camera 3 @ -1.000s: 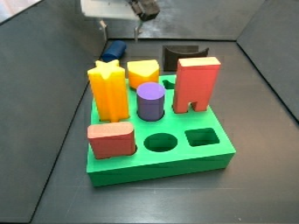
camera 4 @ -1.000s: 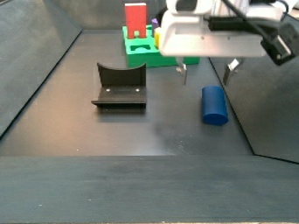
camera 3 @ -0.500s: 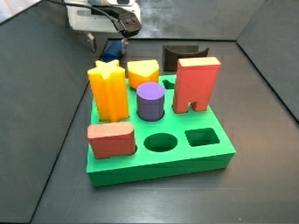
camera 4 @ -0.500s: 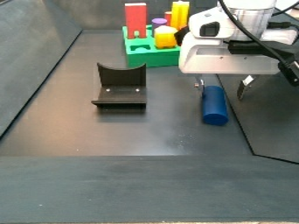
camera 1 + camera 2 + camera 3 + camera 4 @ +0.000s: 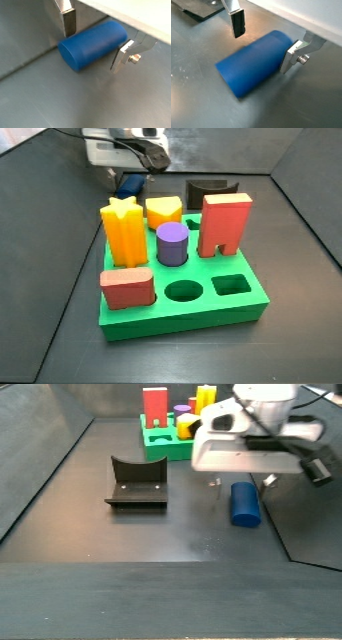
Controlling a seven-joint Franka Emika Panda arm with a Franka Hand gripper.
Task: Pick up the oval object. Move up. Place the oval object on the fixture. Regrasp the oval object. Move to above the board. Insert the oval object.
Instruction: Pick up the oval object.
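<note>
- The floor (image 5: 147, 534) is lying flat and dull dark grey, enclosed by dark grey walls that are sloping up around it in both side views.
- The board (image 5: 181, 298) is sitting on that floor, carrying a yellow star peg (image 5: 124, 233), a purple cylinder (image 5: 171, 244), a tall red block (image 5: 226, 224) and a short red-pink block (image 5: 127, 287).
- The fixture (image 5: 136, 482) is standing on the floor apart from the board, with nothing resting in its notch.
- The oval object (image 5: 243, 502) is lying on its side on the floor near the wall, well apart from the fixture; in both wrist views it is showing its rounded blue end (image 5: 90, 44).
- The gripper (image 5: 241, 482) is hanging low over the oval object, its white body just above the peg's far end in a side view (image 5: 131, 170).
- Its fingers (image 5: 236, 22) are standing spread, one to each side of the oval object; whether the pads are touching the peg cannot be told.
- Compared with half a second ago, the gripper is sitting a little lower, while the oval object is lying in the same spot as before.
- The board, its pegs and the fixture are staying where they were a second ago.
</note>
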